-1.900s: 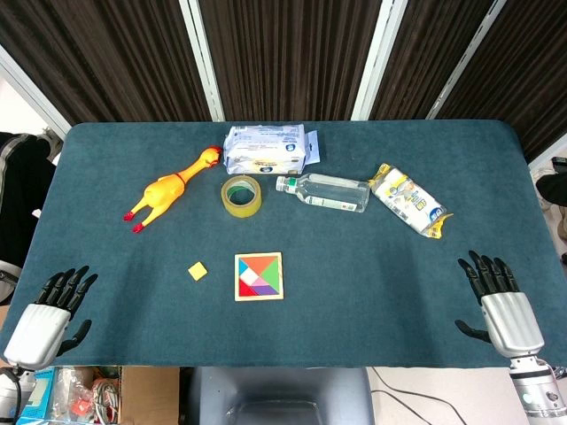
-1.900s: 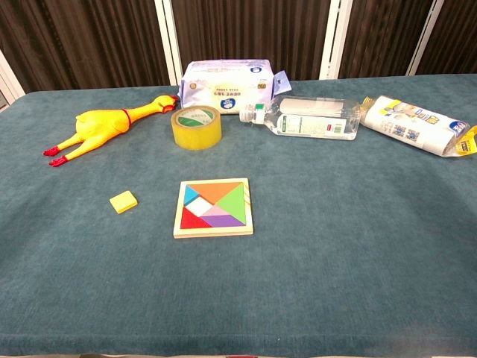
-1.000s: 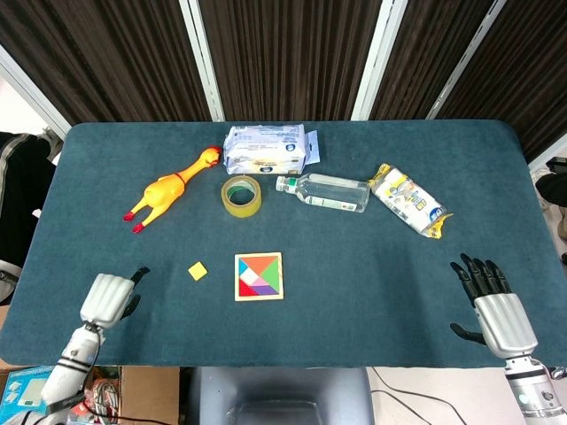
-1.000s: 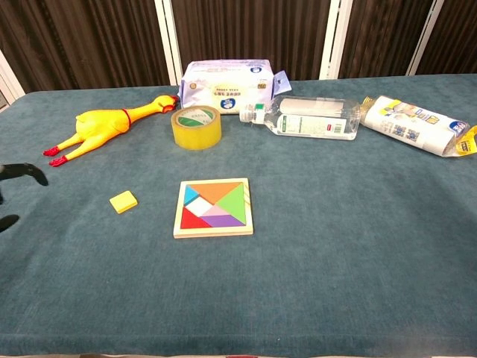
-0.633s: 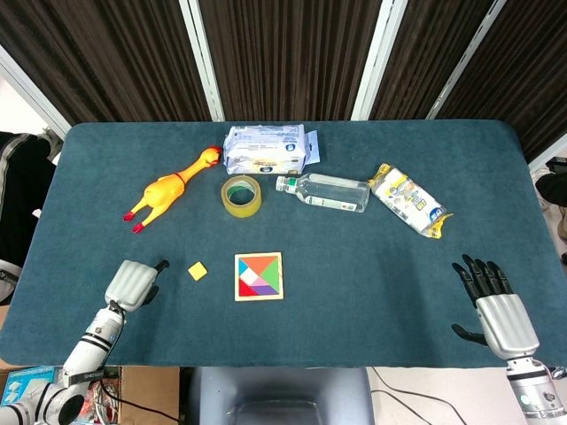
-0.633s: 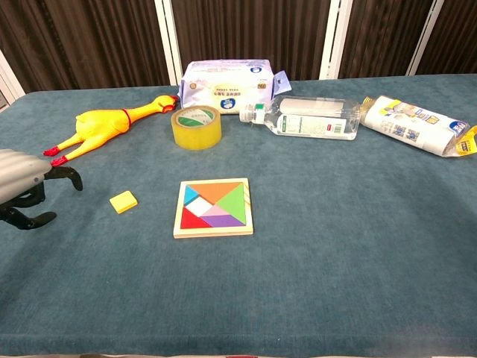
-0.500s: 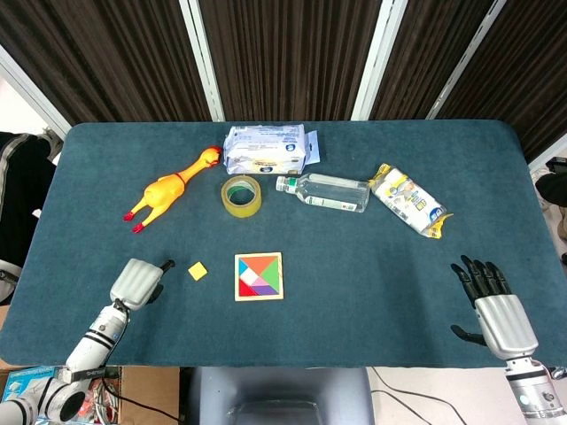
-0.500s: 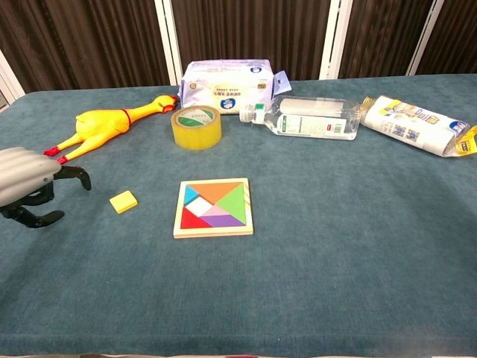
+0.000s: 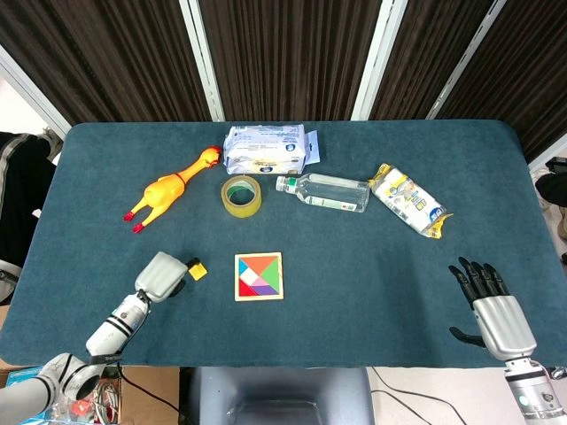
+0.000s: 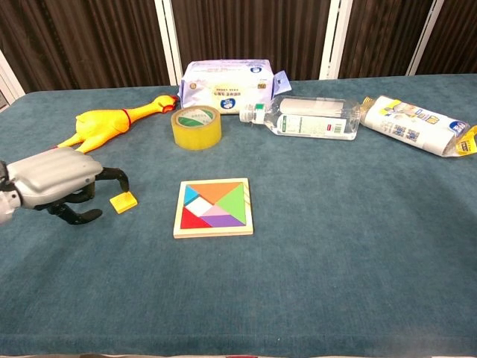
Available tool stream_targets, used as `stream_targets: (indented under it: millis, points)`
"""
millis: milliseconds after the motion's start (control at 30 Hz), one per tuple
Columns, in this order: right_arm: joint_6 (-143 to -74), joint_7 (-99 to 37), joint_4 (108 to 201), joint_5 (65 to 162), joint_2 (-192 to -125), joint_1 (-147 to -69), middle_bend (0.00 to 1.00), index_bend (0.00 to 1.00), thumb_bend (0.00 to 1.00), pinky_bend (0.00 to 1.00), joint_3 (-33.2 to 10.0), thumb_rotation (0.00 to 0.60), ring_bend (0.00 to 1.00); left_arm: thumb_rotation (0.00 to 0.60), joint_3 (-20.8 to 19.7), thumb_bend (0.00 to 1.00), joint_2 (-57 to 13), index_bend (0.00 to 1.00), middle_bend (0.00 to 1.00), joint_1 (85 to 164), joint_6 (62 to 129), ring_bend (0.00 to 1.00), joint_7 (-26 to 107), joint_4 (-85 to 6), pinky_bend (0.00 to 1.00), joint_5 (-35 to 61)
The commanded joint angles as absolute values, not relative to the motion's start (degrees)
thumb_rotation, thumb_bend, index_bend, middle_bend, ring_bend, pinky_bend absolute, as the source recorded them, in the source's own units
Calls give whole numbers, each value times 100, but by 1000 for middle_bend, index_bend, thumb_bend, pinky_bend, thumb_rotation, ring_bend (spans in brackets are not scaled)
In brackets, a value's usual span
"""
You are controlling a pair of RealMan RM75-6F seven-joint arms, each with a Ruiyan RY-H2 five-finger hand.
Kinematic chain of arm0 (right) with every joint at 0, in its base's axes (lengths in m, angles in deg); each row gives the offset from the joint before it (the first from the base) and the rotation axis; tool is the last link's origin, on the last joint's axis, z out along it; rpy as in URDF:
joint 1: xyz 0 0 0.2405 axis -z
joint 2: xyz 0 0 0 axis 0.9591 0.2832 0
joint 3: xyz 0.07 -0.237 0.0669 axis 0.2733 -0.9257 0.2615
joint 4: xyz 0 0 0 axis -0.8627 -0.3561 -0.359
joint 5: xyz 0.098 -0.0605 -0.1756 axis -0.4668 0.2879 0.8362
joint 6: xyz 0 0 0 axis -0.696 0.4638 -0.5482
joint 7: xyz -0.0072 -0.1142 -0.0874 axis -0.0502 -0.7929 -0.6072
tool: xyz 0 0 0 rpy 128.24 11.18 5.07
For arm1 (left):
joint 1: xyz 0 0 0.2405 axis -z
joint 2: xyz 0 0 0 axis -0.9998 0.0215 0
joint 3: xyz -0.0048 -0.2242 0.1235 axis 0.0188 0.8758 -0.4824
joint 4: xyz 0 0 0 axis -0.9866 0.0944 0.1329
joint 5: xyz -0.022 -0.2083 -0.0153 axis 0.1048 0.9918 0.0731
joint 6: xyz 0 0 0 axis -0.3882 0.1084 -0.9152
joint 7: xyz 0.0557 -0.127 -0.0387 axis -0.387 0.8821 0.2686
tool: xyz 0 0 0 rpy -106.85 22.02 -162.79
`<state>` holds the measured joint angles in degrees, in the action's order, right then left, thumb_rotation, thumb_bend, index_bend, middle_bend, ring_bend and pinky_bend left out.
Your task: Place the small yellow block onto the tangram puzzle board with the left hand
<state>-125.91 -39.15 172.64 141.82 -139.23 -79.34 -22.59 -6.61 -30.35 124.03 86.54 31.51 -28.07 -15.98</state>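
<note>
Small yellow block (image 10: 124,201), flat and square, lies on the table (image 10: 335,246) just left of the tangram board (image 10: 214,208). Left hand (image 10: 63,183) is down at it, fingers curled but apart, empty. Right hand (image 9: 493,305) spread wide, holding nothing.

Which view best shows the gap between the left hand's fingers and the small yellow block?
The chest view: from the side, the left hand has curled fingertips just beside the small yellow block, nothing gripped. The head view looks down, so the hand partly overlaps the block.
</note>
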Motion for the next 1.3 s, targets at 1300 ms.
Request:
stream_targets:
  millis: [1300]
  points:
    - [-12583, -3908, 17311, 14236, -13866, -7911, 0, 0, 178, 0, -2315, 600, 0, 600, -802, 381, -3243, 701, 1000, 12698, 8878, 1000, 3019, -2804, 1000, -1505]
